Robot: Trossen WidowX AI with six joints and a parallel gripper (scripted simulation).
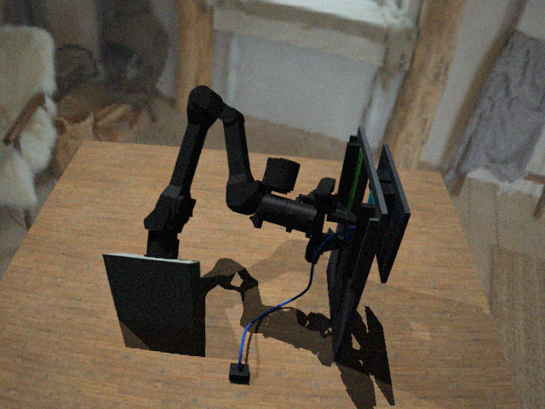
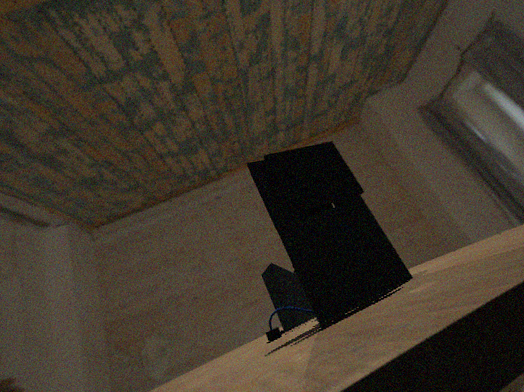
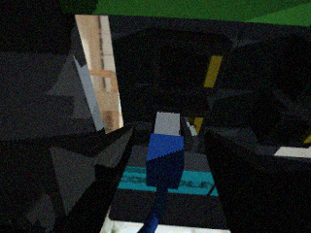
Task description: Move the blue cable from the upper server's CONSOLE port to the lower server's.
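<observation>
Standing apart w/ blue plug (image 3: 165, 160) between, fingers hold nothing; cable (image 1: 279, 306) (image 2: 287, 307) (image 3: 156, 209) attached.

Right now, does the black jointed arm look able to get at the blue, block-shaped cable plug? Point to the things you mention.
Probably yes: the black claw (image 1: 345, 227) (image 3: 169, 133) is open, a finger on either side of the blue plug (image 1: 350, 233) (image 3: 165, 161), with nothing visible blocking its sides.
</observation>
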